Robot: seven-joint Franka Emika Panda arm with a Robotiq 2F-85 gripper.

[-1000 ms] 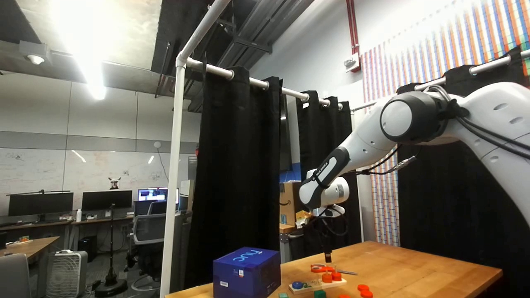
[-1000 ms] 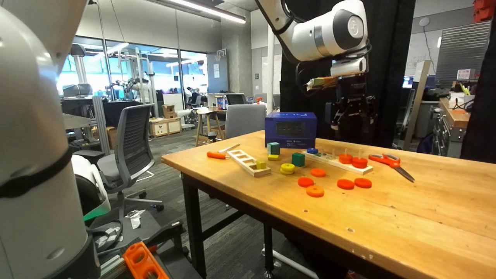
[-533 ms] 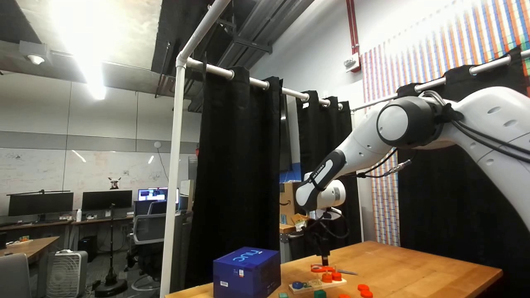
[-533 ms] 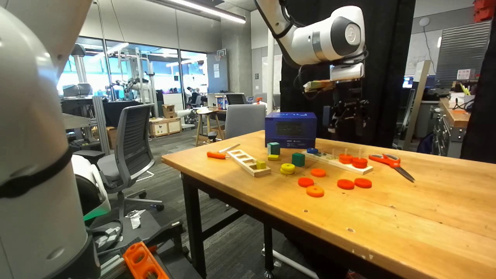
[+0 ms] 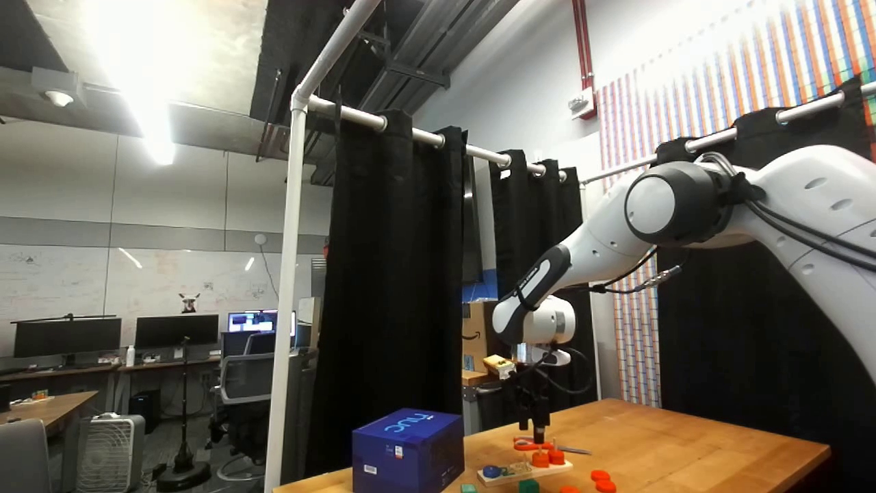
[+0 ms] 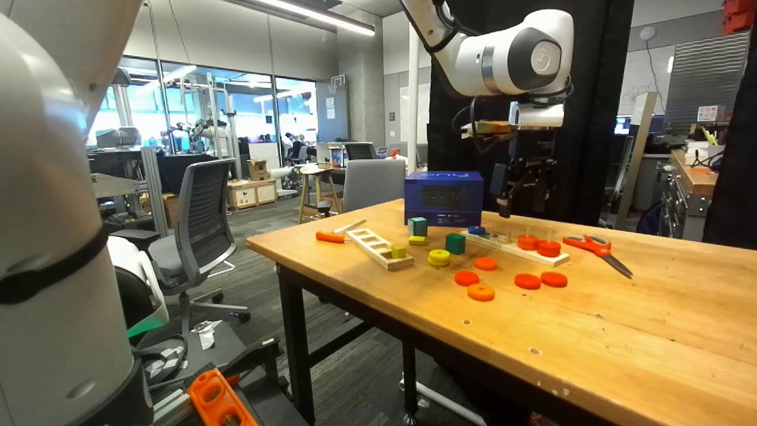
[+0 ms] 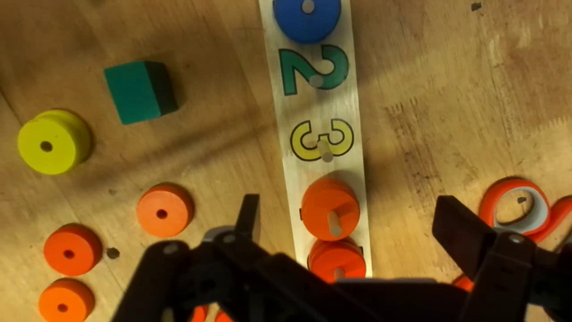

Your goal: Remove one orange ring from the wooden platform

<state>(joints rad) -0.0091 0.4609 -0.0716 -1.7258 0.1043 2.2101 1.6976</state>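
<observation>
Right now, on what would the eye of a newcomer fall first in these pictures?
Probably the white arm, its open hand above the wooden platform. Next come the bright orange rings on two of that platform's pegs. In both exterior views, the large blue box on the table also stands out.

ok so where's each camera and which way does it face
In an exterior view: low beside the table, facing black curtains; arm at frame right.
In an exterior view: near the arm, seen frame left and top, facing across the table.
Wrist view: looks down at the platform; open gripper at bottom.
Both exterior views share the blue box.
</observation>
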